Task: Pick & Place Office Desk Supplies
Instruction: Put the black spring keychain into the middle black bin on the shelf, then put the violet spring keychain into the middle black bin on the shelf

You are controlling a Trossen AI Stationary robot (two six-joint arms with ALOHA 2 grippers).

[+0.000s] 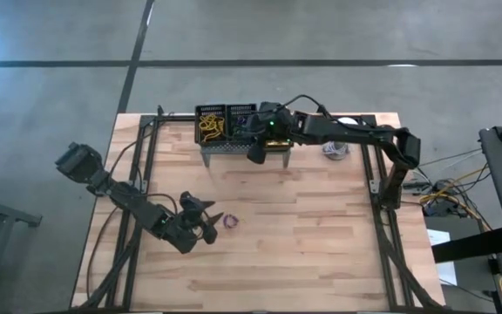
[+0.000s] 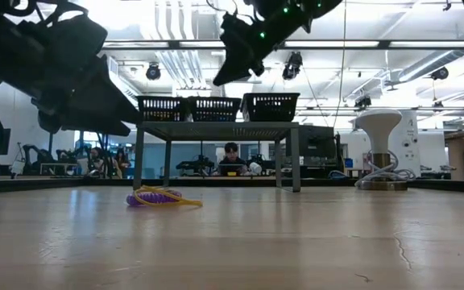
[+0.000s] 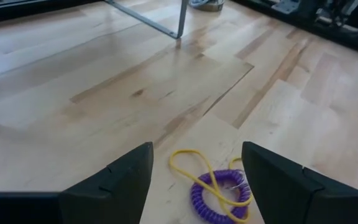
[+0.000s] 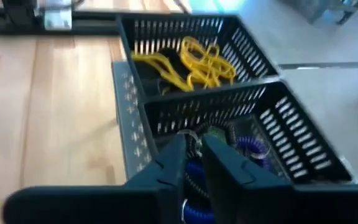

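Observation:
A purple coiled rubber band with a yellow loop across it [image 3: 219, 190] lies flat on the wood [image 1: 231, 220]. My left gripper [image 3: 194, 152] stands open just short of it, one finger on either side and touching nothing. Three black mesh baskets stand on a grey perforated stand [image 1: 234, 148] at the far edge. One basket holds yellow rubber bands [image 4: 191, 59]. My right gripper [image 4: 194, 149] hangs above the middle basket [image 4: 229, 96], its fingers almost together with nothing in the narrow gap. Blue coil and something green lie in that basket. My right gripper has nothing between its two fingers. It comes slanting down from the table's right side. The blue band lies in the middle basket.
A white dome-shaped object with a cable [image 2: 379, 129] stands at the far right of the table. Black frame rails [image 1: 377, 174] run along both sides of the table. Bare wood [image 1: 303, 235] lies between the stand and the near edge. A person sits in the room behind.

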